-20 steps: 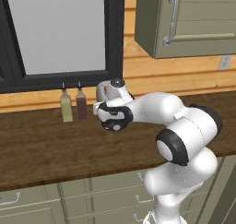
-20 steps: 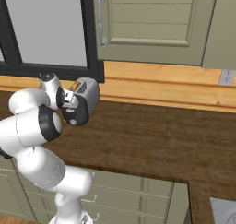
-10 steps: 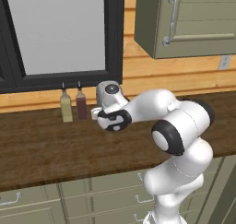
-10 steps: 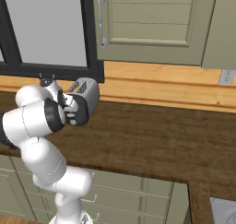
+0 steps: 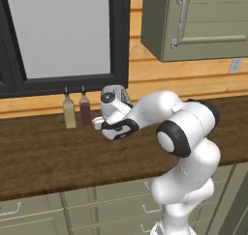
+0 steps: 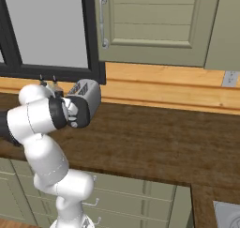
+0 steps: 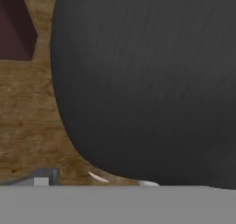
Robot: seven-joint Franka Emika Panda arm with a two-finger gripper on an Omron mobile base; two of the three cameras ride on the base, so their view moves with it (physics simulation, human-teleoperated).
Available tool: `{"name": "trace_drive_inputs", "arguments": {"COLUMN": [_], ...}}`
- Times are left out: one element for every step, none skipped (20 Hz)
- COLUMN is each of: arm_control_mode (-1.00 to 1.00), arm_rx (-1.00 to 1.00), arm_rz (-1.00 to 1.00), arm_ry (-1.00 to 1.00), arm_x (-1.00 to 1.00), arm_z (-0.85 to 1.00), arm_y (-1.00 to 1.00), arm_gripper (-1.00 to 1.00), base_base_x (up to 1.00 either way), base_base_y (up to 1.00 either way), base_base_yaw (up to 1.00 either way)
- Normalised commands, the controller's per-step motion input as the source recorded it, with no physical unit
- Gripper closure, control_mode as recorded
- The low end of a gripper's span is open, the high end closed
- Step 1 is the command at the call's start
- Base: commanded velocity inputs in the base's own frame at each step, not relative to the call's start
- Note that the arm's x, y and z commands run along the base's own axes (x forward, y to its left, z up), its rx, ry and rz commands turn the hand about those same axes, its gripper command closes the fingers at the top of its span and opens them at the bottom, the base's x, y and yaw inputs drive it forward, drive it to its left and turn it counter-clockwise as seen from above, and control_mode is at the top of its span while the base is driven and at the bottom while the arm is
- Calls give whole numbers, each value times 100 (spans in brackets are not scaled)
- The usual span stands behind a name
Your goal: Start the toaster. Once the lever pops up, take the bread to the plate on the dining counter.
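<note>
In the left base view the arm reaches from the lower right toward the frame's centre, its hand (image 5: 116, 125) now lower and further left than half a second ago, pressed in close where the toaster stands; the toaster itself is partly hidden behind the wrist. Two bottles (image 5: 77, 111) stand just left of the hand against the wall, under the dark window frame (image 5: 118, 36). In the right base view the toaster (image 6: 86, 95) sits at centre left on the brown counter (image 6: 154, 142), silver top slots visible, with the arm's wrist crowding its near end; the arm has moved further up and right than a moment before. In the hand view the toaster's rounded black end panel (image 7: 152, 80) takes up most of the frame, very close, with counter wood at left and a dark bottle base (image 7: 16, 27) in the upper left corner. Whether the claw is wide or narrow cannot be told, since its tips are not visible. The closing-in suggests the lever push is in hand or imminent. The bread cannot be made out in the slots.
</note>
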Motion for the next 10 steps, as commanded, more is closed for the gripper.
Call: {"name": "trace_drive_inputs", "arguments": {"arm_control_mode": [-100,-100,-100,-100,-100,-100,-100,-100,-100,-100], "arm_rx": [-6,-4,-3,0,0,0,1,2,5,5], "arm_rz": [-1,-1,-2,-4,-6,-8,-9,-11,-12,-12], "arm_ry": [0,-7,-14,-27,-26,-29,-29,-30,-28,-27], "arm_x": [-31,-43,-52,-81,-80,-85,-81,-79,-70,-68], "arm_z": [-90,-64,-36,0,32,63,84,94,100,100], "arm_y": [0,0,0,-5,-15,-16,-21,-24,-24,-21], "arm_gripper": [-100,-100,-100,-100,-100,-100,-100,-100,-100,-100], "base_base_x": [0,0,0,0,0,0,0,0,0,0], "base_base_y": [0,0,0,0,0,0,0,0,0,0], "base_base_yaw": [0,0,0,0,0,0,0,0,0,0]}}
